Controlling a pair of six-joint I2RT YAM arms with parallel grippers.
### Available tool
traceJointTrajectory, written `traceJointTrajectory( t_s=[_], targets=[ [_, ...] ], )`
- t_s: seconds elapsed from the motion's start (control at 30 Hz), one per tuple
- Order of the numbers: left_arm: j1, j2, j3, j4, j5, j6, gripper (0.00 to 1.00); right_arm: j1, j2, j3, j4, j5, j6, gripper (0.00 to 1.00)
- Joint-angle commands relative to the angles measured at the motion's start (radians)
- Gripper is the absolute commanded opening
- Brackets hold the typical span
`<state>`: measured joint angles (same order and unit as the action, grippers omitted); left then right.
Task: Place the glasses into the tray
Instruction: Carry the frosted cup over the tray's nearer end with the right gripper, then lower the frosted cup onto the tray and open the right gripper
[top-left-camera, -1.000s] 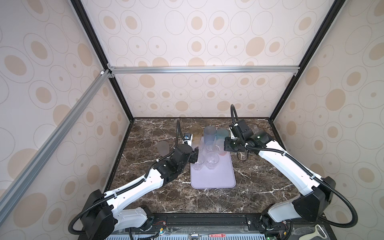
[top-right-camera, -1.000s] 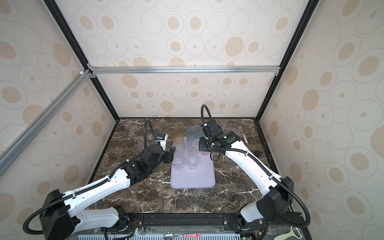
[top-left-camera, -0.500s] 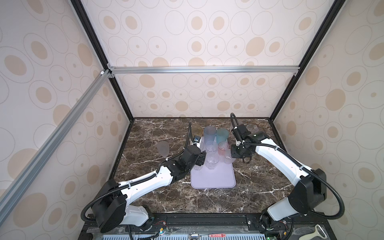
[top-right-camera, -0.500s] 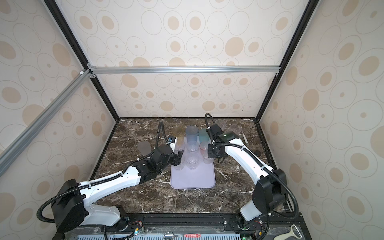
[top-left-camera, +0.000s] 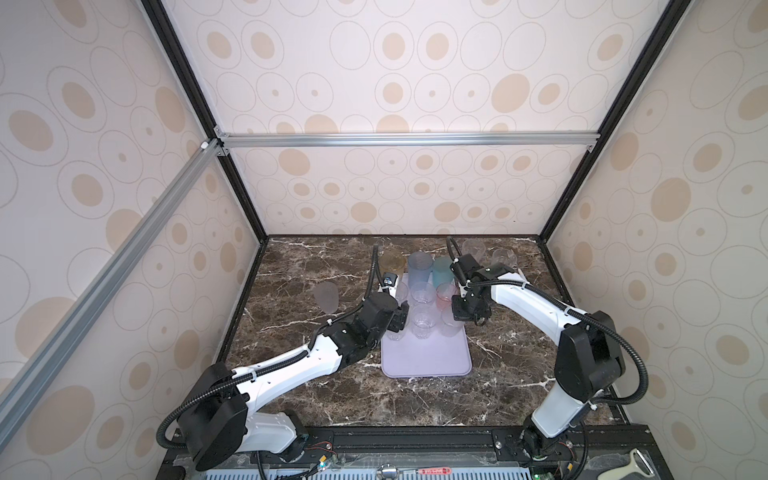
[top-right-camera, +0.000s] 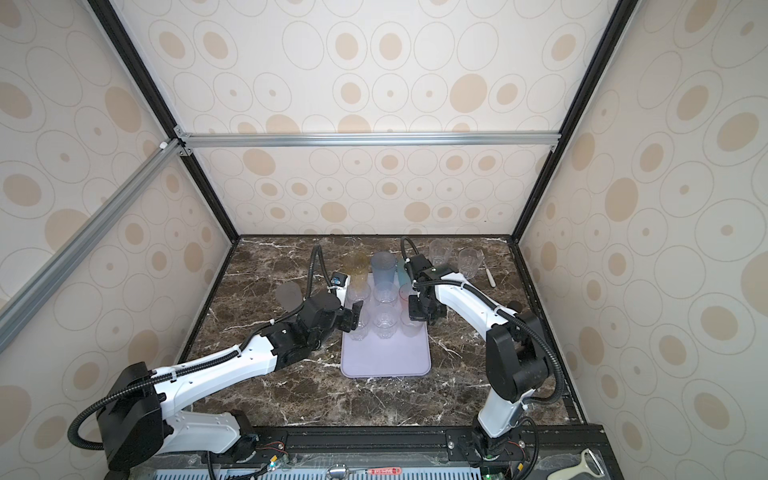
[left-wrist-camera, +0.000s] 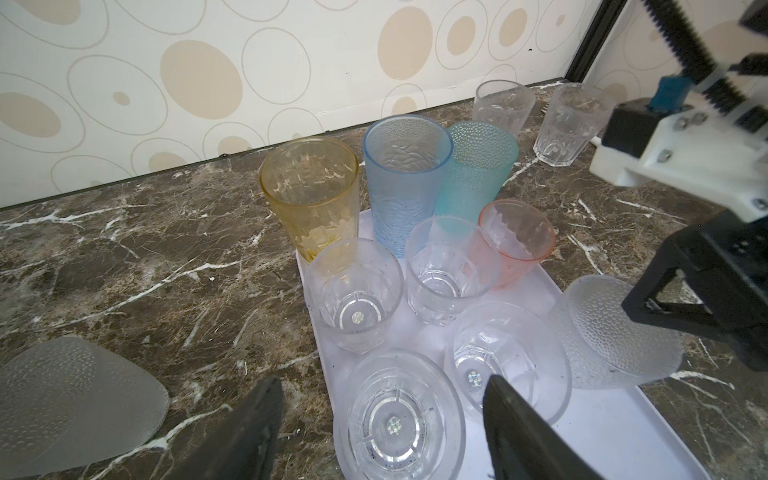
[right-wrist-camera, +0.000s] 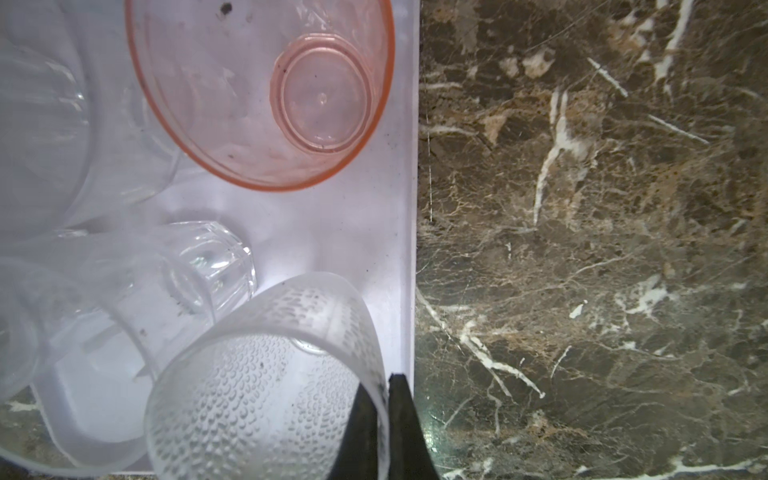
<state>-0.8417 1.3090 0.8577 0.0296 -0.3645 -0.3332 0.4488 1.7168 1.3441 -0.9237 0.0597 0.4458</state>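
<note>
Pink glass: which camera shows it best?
The left wrist view: the pink glass stands upright on the tray, nearly whole, a clear glass overlapping it. The right wrist view looks down into it, rim cropped. In both top views it is a small pink patch.

Cream oval-patterned walls (top-left-camera: 395, 75) are enclosing the marble table (top-left-camera: 415, 403) on three sides. An aluminium bar (top-left-camera: 407, 139) is spanning above its far edge, between black posts (top-left-camera: 239, 187).
</note>
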Motion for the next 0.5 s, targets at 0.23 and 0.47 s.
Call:
traceJointTrajectory(
  t_s=[0.23,0.47],
  targets=[
    [0.023,-0.028,-0.021,0.025,-0.004,-0.019,0.76,-0.015,0.065,0.02,0.009,0.022,-0.038,0.03],
    [0.029,-0.026,-0.02,0.021,-0.005,-0.025,0.76,-0.017,0.073,0.017,0.017,0.019,-0.033,0.13]
  ],
)
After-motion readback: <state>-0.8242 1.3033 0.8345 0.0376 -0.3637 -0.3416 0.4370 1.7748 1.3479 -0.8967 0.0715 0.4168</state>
